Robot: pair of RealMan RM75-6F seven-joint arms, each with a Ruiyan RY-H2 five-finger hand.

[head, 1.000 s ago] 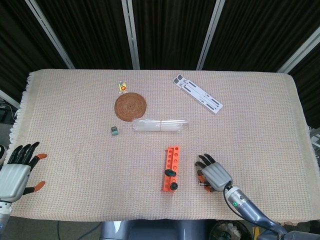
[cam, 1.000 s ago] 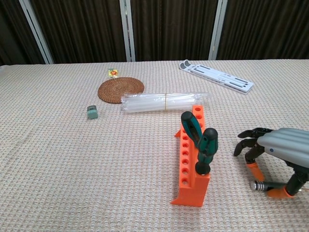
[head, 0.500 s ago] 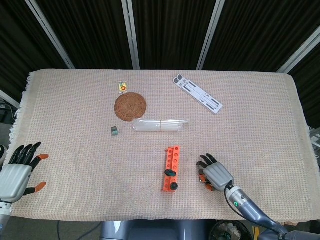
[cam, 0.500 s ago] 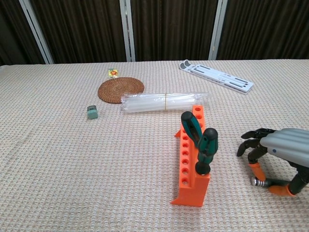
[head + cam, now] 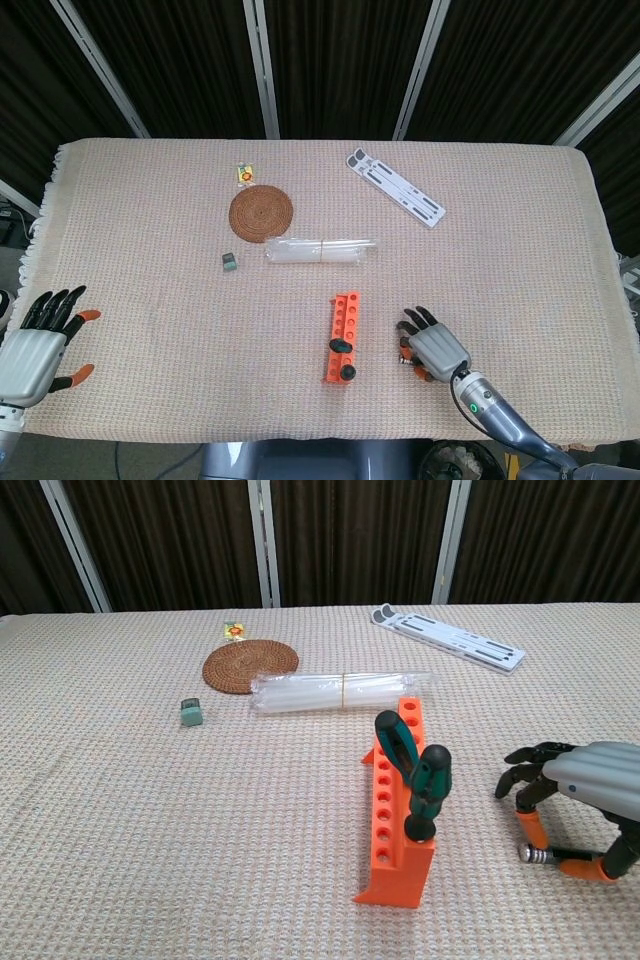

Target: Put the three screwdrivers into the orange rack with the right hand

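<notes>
Chest view: orange rack (image 5: pixel 392 830) holds two screwdrivers (image 5: pixel 415 775).

Glossy orange plastic rack (image 5: pixel 395 810) on coarse, matt beige woven tablecloth (image 5: pixel 150 810).

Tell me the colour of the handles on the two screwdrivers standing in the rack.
Dark teal-green with black, on the screwdriver handles in the orange rack; clearest in the chest view.

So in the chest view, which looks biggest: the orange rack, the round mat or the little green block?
1. orange rack, though it's nearest the camera
2. round mat
3. little green block
</notes>
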